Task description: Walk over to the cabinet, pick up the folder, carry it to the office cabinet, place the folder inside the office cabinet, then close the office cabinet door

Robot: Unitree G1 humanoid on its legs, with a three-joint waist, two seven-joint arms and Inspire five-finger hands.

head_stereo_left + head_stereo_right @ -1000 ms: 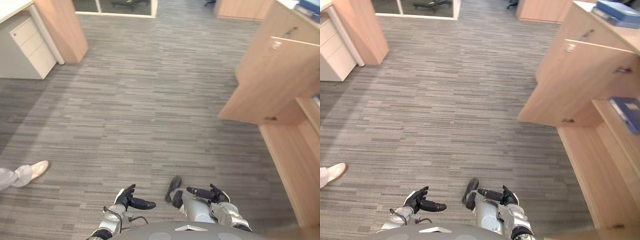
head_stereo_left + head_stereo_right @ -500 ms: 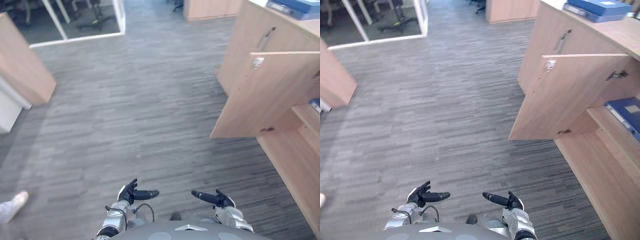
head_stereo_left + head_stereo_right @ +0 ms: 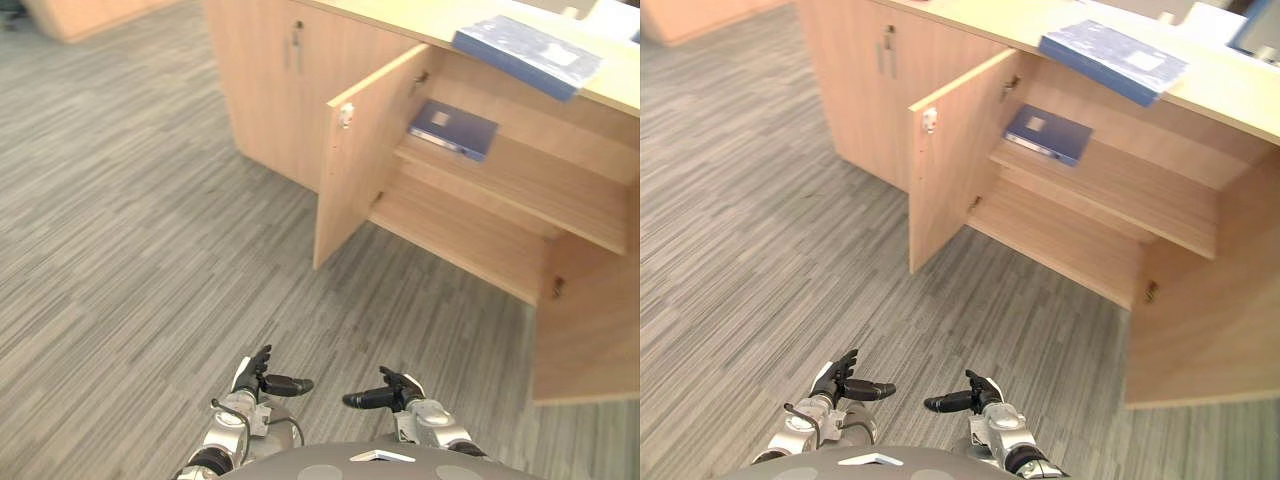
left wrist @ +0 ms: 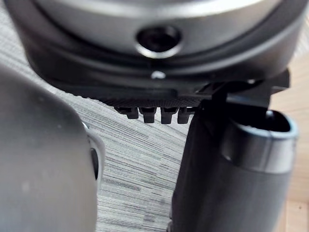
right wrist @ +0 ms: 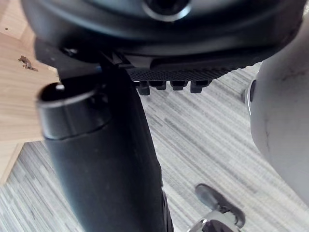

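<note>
A light wood office cabinet (image 3: 300, 110) stands ahead with both doors swung open. Its left door (image 3: 365, 150) juts toward me and its right door (image 3: 585, 320) hangs at the right. One blue folder (image 3: 527, 55) lies flat on the cabinet top. A second blue folder (image 3: 453, 128) rests on the upper shelf (image 3: 520, 185) inside. My left hand (image 3: 262, 380) and right hand (image 3: 385, 395) hang low over the carpet, well short of the cabinet, open and empty. The left wrist view shows the left thumb (image 4: 231, 169) over carpet, and the right wrist view shows the right thumb (image 5: 101, 159).
Grey striped carpet (image 3: 120, 250) spreads to the left and in front of me. A closed pair of cabinet doors (image 3: 270, 90) sits left of the open bay. The lower shelf (image 3: 460, 235) inside is bare.
The whole picture has swung round, so the open cabinet now faces me and shows its shelves. Both hands stay low and empty, thumbs pointing toward each other.
</note>
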